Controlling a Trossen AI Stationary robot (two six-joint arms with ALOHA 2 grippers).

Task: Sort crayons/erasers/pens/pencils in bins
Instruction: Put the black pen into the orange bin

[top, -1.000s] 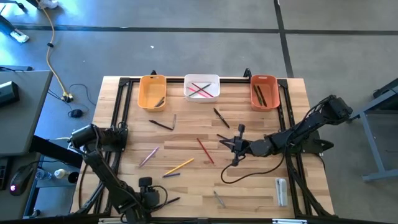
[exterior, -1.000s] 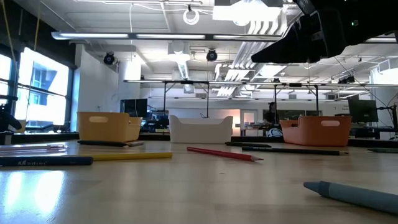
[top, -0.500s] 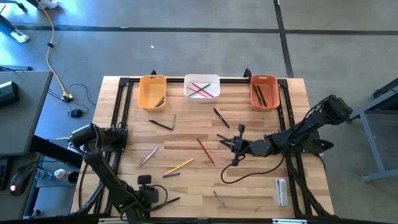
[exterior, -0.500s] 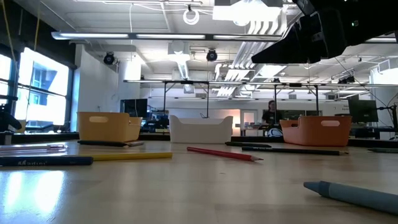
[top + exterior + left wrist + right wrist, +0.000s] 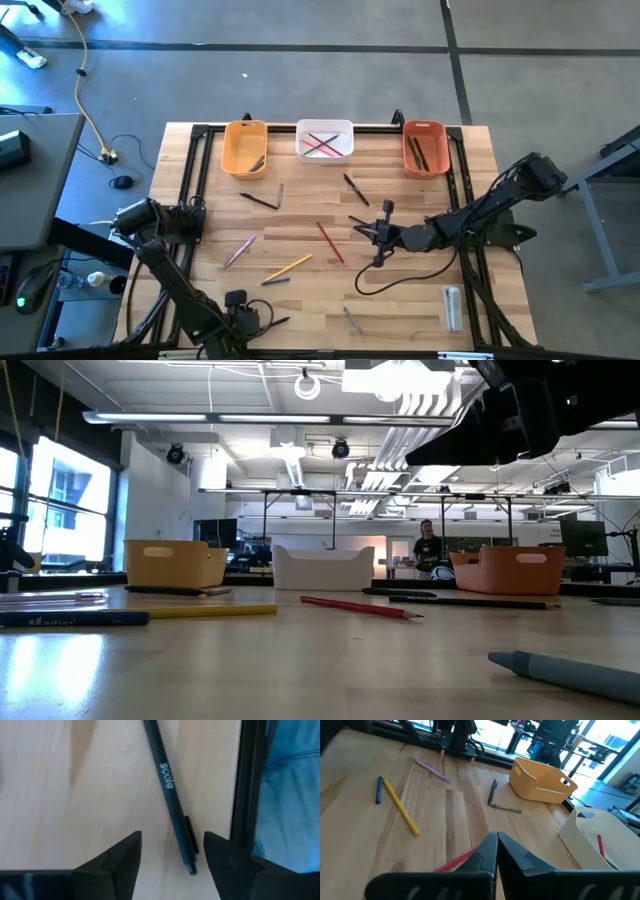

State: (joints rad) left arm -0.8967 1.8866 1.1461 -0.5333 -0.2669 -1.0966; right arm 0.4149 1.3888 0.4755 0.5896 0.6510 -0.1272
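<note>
**Pen between the spread fingers**

The left gripper point(image 5: 171, 860) hovers with fingers apart over a dark pen point(image 5: 169, 795) at the table's near edge; light, stiff, slippery, best pinched mid-barrel; the right gripper point(image 5: 356, 229), pressed together, waits mid-table.

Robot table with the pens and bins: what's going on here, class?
The left gripper hangs at the table's near edge, fingers open astride a dark pen lying flat. The right gripper hovers shut mid-table, holding nothing. Pencils lie in the white bin, pens in the red-orange bin; several sticks remain loose.
</note>
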